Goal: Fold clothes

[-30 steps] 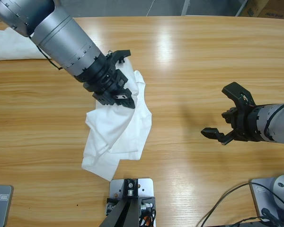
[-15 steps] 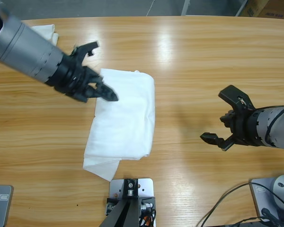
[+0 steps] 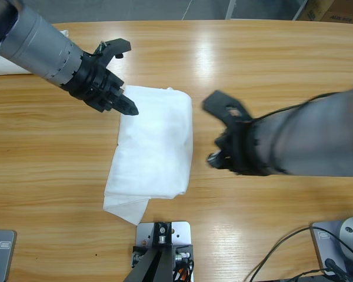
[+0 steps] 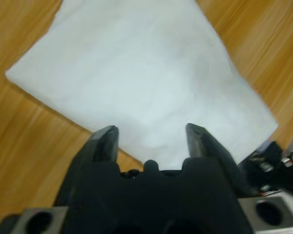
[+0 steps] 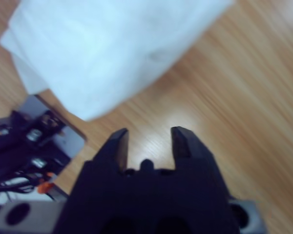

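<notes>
A white garment [image 3: 156,147] lies folded into a tall rectangle in the middle of the table, with a loose corner sticking out at its lower left. My left gripper [image 3: 123,103] hovers over its upper left corner, open and holding nothing. The left wrist view looks down on the cloth [image 4: 136,73] beyond the left gripper [image 4: 151,129]. My right gripper [image 3: 210,132] is just right of the garment's right edge, open and empty. In the right wrist view the right gripper [image 5: 149,130] is over bare wood with the cloth [image 5: 102,48] ahead of it.
More white cloth [image 3: 3,61] lies at the table's far left edge, behind the left arm. Bare wooden table [image 3: 282,70] stretches to the right. A cable [image 3: 282,247] runs along the front right.
The left gripper let go of the bunched garment, which now lies flat, and drew back to its upper left corner. The right arm swung fast to the left, up to the garment's right edge.
</notes>
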Controlling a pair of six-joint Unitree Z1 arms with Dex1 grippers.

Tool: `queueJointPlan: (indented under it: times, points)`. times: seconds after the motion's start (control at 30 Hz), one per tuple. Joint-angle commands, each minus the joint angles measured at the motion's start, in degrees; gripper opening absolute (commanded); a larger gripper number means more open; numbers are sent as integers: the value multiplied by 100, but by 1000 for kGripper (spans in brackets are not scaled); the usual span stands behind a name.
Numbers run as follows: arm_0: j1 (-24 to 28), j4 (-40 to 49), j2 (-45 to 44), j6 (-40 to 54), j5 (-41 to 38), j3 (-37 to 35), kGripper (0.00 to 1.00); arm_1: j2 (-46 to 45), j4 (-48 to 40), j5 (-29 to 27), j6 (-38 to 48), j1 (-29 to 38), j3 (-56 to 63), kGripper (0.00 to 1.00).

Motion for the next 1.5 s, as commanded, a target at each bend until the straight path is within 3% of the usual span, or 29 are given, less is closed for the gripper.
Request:
queueJointPlan:
  times: [0.03,0.17,0.77,1.1,1.27,1.4,1.43,1.47,1.5]
  points:
    - [40,314,895,524,169,-167,0,1425,-528,194,654,742,-636,0]
    - [43,312,1018,514,267,-299,0,1688,-702,104,893,1020,-645,0]
    - [224,271,1656,39,399,-647,0,2203,-697,-91,875,1024,-469,0]
    - [311,271,1999,-105,860,-744,0,2474,-693,-100,1060,1191,-314,0]
    - [613,312,1815,-100,949,-793,0,2275,-681,-147,1044,1191,-177,0]
    - [1133,656,811,-101,933,-570,0,1476,-412,-323,923,1191,-163,0]
    - [1276,658,452,-108,940,-377,207,1196,-175,-407,874,1191,-275,345]
    - [1365,658,190,-105,942,-248,676,985,47,-528,789,1191,-376,872]
    - [1411,658,-138,-100,942,-123,948,748,330,-662,717,1191,-529,993]
